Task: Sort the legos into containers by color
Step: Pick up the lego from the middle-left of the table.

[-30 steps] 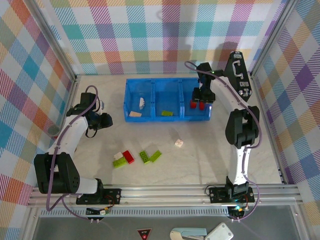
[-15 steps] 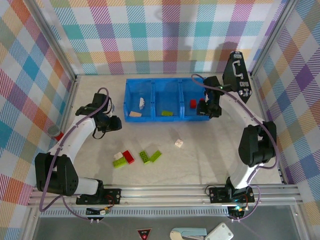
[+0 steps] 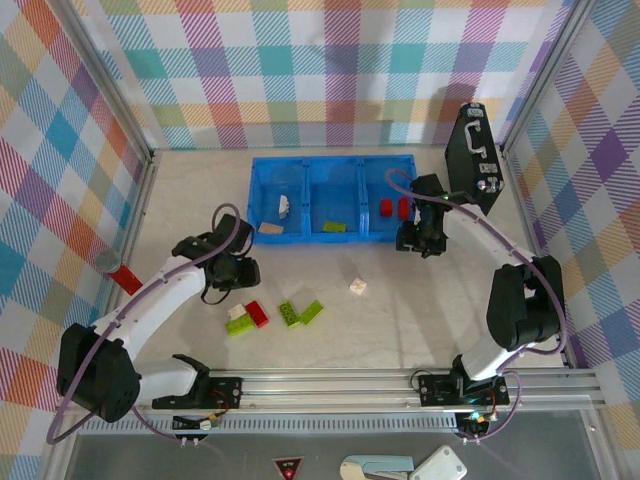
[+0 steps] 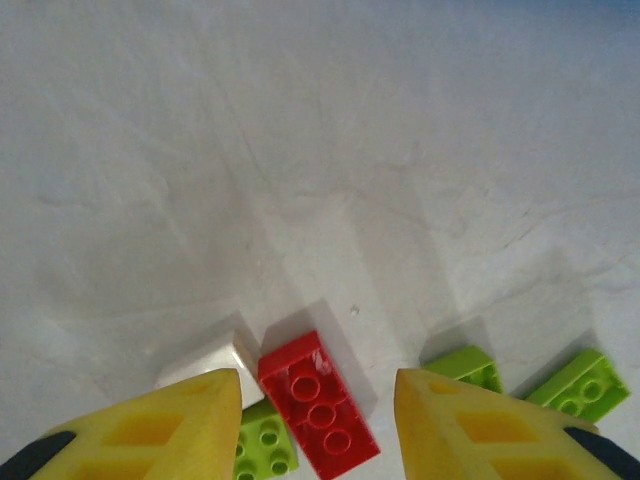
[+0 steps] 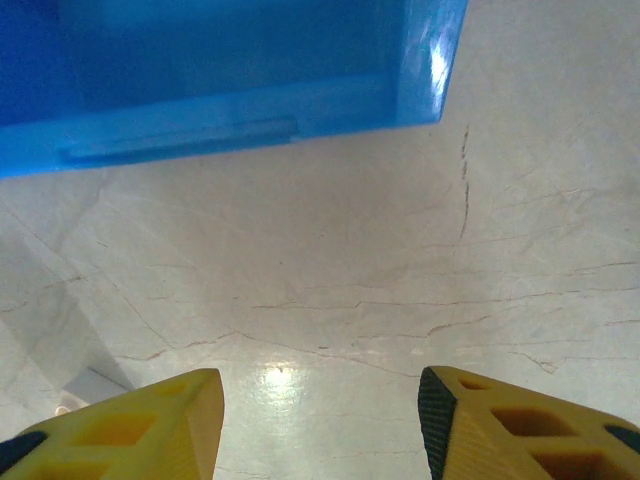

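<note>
The left gripper (image 3: 243, 272) hangs over the near-left part of the table (image 3: 430, 320) with its yellow fingers (image 4: 190, 415) spread wide and nothing held. In the left wrist view a loose red brick (image 4: 320, 405) lies on the table in the gap between them. A white brick (image 4: 205, 360) lies just beside its left side, and a lime green brick (image 4: 262, 450) sits just beside them, both partly hidden under the left finger. A pair of green bricks (image 3: 301, 312) lies a little to the right of that cluster, and a small white brick (image 3: 357, 287) lies alone nearer the middle of the table. The right gripper (image 3: 420, 240) is also wide open and empty, low over bare table just in front of the right corner of the blue tray (image 3: 333, 160), whose front wall stands close ahead in the right wrist view. In the tray, the left compartment holds white pieces (image 3: 284, 206), the middle one a green piece (image 3: 335, 226) and the right one two red pieces (image 3: 385, 207). A black case (image 3: 470, 155) stands upright just right of the tray, near the right arm, and a red strip (image 3: 125, 278) lies at the table's left edge.
</note>
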You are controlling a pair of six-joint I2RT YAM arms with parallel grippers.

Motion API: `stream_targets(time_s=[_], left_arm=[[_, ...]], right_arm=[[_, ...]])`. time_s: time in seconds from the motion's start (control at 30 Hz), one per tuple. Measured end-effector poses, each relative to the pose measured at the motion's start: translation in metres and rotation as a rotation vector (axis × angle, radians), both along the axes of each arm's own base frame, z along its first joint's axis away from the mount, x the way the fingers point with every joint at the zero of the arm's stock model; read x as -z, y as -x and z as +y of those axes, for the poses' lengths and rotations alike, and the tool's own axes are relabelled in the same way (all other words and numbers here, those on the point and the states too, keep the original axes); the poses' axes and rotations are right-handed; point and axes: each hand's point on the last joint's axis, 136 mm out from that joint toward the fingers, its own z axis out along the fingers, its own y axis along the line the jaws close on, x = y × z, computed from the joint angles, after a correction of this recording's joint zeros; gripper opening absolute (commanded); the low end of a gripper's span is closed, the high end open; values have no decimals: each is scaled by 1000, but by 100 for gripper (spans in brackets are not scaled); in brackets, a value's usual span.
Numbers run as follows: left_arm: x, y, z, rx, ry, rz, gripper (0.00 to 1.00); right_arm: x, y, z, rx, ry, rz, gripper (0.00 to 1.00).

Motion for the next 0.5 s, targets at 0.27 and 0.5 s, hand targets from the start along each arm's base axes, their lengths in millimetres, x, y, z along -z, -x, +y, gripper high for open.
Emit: stream_targets(time_s=[0.27,0.5], left_arm=[[21,30,-16,-14,-13,46,47],[25,34,-45,-18,22,26,50]], right_arm=[[6,7,1,-1,-17,1,55],[11,10,0,-1,-17,6,55]])
